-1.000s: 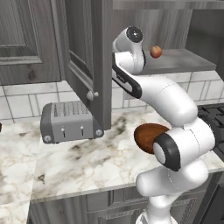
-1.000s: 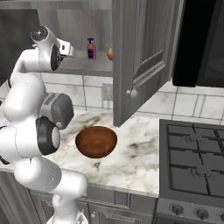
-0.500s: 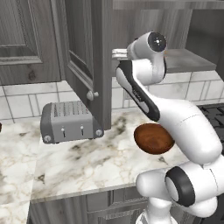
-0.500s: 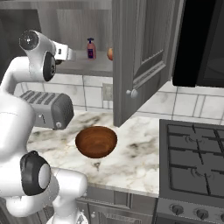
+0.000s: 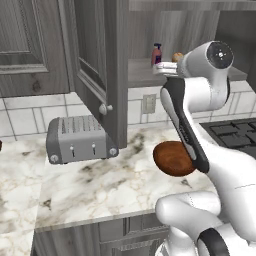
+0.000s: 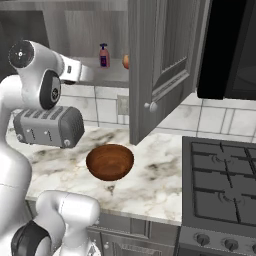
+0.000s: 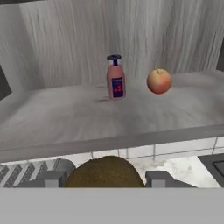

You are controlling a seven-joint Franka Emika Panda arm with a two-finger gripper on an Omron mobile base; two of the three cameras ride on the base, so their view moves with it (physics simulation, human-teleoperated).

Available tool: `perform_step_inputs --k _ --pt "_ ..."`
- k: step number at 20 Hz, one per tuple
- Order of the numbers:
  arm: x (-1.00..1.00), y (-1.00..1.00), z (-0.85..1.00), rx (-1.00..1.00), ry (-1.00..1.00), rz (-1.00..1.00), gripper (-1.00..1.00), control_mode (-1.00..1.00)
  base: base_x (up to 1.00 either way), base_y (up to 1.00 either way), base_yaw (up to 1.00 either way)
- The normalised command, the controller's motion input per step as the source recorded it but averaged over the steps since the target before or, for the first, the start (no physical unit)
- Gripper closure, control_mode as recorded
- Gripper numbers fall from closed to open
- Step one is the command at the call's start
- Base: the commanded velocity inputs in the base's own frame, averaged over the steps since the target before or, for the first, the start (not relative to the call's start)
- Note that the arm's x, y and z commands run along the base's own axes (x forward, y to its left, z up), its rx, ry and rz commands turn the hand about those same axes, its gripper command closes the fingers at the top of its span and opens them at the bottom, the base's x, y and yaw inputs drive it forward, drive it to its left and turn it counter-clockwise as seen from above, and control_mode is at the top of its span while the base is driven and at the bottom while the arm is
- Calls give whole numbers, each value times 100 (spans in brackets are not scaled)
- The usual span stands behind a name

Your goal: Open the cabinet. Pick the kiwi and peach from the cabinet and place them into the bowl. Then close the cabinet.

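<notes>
In the hand view the kiwi sits right between the 2 dark finger tips of the gripper, one tip on each side of it. The jaws stand about half open, closed on the fruit as far as its width allows, so the kiwi appears held.

Below and nearer the robot's base, the bowl rests on the marble counter, to the right of the toaster. It holds nothing yet. In the left base view the same bowl shows partly behind the arm.

Progress, as I judge it: step 1 is done, since both cabinet doors hang wide open. The kiwi is picked and off the shelf but not yet carried down to the bowl. Left to do: drop the kiwi in the bowl, fetch the peach, place it too, then shut both doors. So roughly a third of the way.

Farther off, on the cabinet shelf, the peach stands near the back wall, upright and free, well apart from the gripper. In the hand view it lies above and to the right of the held kiwi. Just beside it, to its left and not touching, stands a slim pink-red bottle with a dark cap. The peach also peeks past the door edge in the right base view.
</notes>
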Motion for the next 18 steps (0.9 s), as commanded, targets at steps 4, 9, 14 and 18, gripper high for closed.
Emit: perform_step_inputs --k 4,9,14,18 --pt "-84 -53 -53 -2 2 0 100 -100 0 0 0" --pt "-98 -57 -62 -1 30 -3 100 -100 0 0 0" --pt "-27 -14 -51 -2 32 -2 100 -100 0 0 0" --pt "5 0 -37 -1 35 0 100 -100 0 0 0"
